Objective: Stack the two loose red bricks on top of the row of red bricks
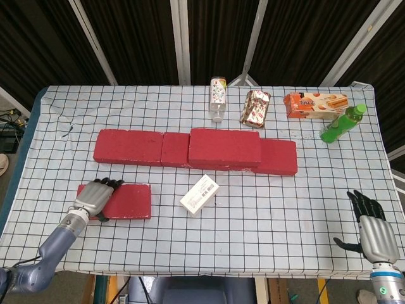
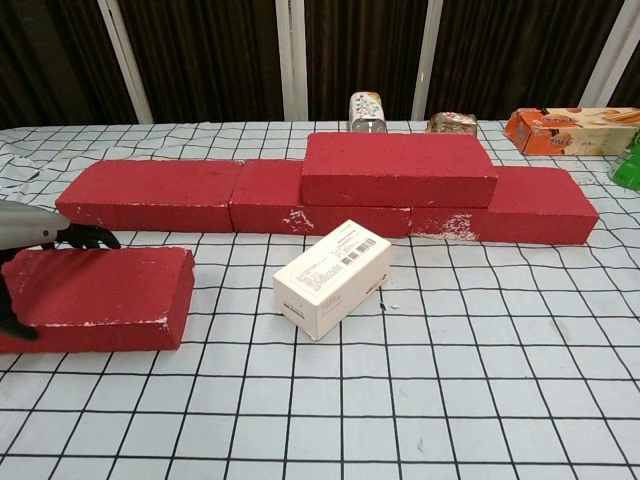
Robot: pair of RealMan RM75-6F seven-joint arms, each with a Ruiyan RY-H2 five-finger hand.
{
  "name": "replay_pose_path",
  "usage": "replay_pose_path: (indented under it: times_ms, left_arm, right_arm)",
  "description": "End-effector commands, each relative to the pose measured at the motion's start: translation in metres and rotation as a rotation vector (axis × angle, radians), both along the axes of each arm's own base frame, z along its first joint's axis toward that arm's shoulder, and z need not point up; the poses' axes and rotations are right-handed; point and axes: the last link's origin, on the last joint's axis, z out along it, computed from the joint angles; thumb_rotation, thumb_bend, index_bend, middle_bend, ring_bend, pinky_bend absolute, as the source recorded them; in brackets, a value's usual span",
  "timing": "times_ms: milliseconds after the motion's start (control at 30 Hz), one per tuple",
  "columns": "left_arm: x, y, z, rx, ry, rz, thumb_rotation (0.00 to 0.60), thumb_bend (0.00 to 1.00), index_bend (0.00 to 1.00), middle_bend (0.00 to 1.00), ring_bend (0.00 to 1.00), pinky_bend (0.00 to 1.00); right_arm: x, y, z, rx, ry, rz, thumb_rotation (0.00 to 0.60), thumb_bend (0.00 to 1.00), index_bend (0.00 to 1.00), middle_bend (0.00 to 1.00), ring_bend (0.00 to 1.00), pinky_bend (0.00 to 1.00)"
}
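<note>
A row of red bricks lies across the middle of the table, with one red brick stacked on top of it right of centre. That row and stacked brick also show in the chest view. One loose red brick lies in front of the row at the left. My left hand grips its left end, fingers over the far edge and thumb on the near side. In the chest view the loose brick looks slightly tipped in that hand. My right hand hovers open at the near right edge.
A white box lies in front of the row, to the right of the loose brick. Behind the row stand a small bottle, a foil pack, an orange carton and a green bottle.
</note>
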Motion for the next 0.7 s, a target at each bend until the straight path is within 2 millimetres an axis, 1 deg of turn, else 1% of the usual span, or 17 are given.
replay_pose_path:
  times_ms: [33, 200, 300, 467, 533, 700]
  left_arm:
    - [0.007, 0.005, 0.005, 0.02, 0.003, -0.022, 0.6, 0.12, 0.18, 0.25, 0.16, 0.24]
    - [0.025, 0.011, 0.016, 0.02, -0.03, -0.038, 0.6, 0.14, 0.19, 0.25, 0.17, 0.25]
    - [0.039, 0.019, 0.032, -0.002, -0.091, -0.005, 0.6, 0.14, 0.19, 0.25, 0.17, 0.25]
    - [0.055, 0.046, 0.065, 0.014, -0.041, -0.05, 0.6, 0.14, 0.22, 0.24, 0.17, 0.25]
    - [0.062, 0.058, 0.074, 0.024, -0.041, -0.051, 0.6, 0.14, 0.23, 0.23, 0.17, 0.25]
    - [0.073, 0.082, 0.089, 0.073, -0.039, -0.072, 0.6, 0.14, 0.23, 0.22, 0.16, 0.24]
  right_arm:
    - [0.0, 0.0, 0.0, -0.001, 0.0, -0.002, 0.6, 0.15, 0.0, 0.03, 0.01, 0.0]
    - [-0.001, 0.0, 0.001, -0.009, 0.002, -0.007, 0.6, 0.15, 0.0, 0.03, 0.01, 0.0]
    - [-0.001, 0.0, 0.001, -0.013, 0.005, -0.012, 0.6, 0.15, 0.0, 0.03, 0.01, 0.0]
    - [-0.003, -0.002, -0.001, -0.015, 0.019, -0.028, 0.6, 0.16, 0.0, 0.03, 0.01, 0.0]
    - [-0.004, -0.003, -0.002, -0.016, 0.026, -0.037, 0.6, 0.15, 0.0, 0.03, 0.01, 0.0]
    - [-0.005, -0.005, -0.005, -0.021, 0.043, -0.053, 0.6, 0.15, 0.0, 0.03, 0.01, 0.0]
